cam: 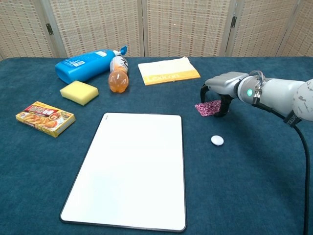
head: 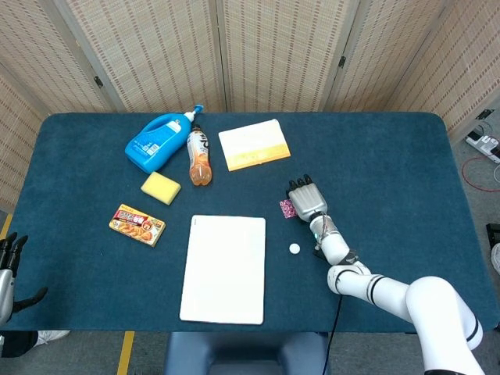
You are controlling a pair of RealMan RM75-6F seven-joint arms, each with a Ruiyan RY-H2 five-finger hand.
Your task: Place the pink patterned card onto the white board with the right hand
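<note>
The pink patterned card (cam: 207,107) (head: 286,208) lies flat on the blue cloth, right of the white board (cam: 132,166) (head: 225,267) and apart from it. My right hand (cam: 221,92) (head: 306,200) arches over the card. Its thumb touches the card's right end and its fingertips hang just above the left part. The card's right edge is hidden under the hand. My left hand (head: 8,266) rests off the table's left front corner, fingers apart and holding nothing.
A small white disc (cam: 217,140) lies just in front of the card. Further back are a yellow cloth (cam: 168,70), an orange bottle (cam: 117,74), a blue detergent bottle (cam: 84,63), a yellow sponge (cam: 78,92) and a snack box (cam: 45,118).
</note>
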